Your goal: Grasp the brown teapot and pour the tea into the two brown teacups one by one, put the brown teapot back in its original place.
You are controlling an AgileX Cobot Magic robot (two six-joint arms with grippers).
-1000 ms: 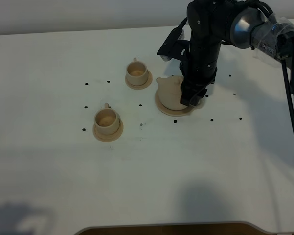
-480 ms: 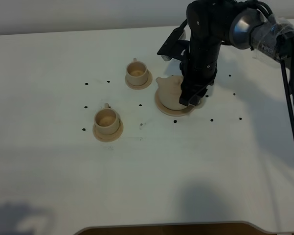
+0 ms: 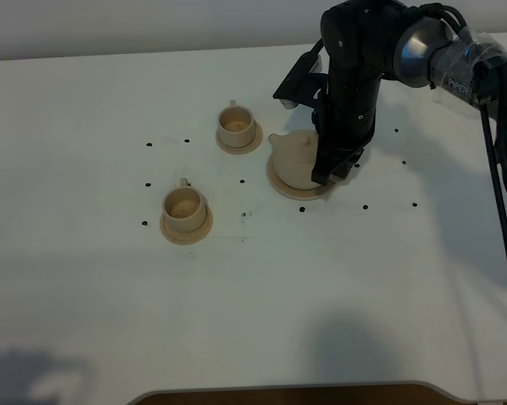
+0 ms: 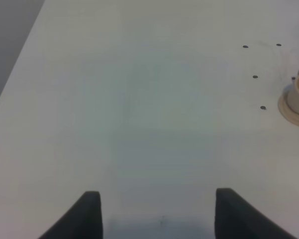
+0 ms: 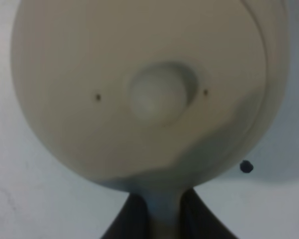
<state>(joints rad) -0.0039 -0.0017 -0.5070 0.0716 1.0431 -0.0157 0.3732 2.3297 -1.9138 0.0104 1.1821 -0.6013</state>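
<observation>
Bench (image 3: 84, 321) comes first: a broad white top with small dark dots, bare along its near edge. The right arm (image 3: 354, 51), black and bulky, reaches in from the far right corner and bends steeply down.

Under it sits the brown teapot (image 3: 293, 156), toward the far edge and right of the middle, over its wide saucer (image 3: 278, 187). Whether the base rests on the disc or has cleared it, I cannot tell. It is glazed ceramic, so I judge it stiff, brittle and slick. With tea inside it would be heavy for its size and want to swing about a thin loop. The handle (image 5: 164, 214) is the sensible hold, taken deep between the pads so the spout cannot droop.

The two brown teacups are smaller. One (image 3: 235, 125) stands just beside the pot toward the far edge, the other (image 3: 184, 205) is nearer the middle of the bench. Each is upright on its own saucer, and neither touches the pot.

The right gripper (image 5: 164, 219) has its jaws pressed against both sides of the handle, gripping it. The left gripper (image 4: 159, 219) hangs over bare bench near the left edge, jaws wide apart and holding nothing.

The lid knob (image 5: 158, 97) sits centred and loose-looking; a steep tip could shed the lid.
</observation>
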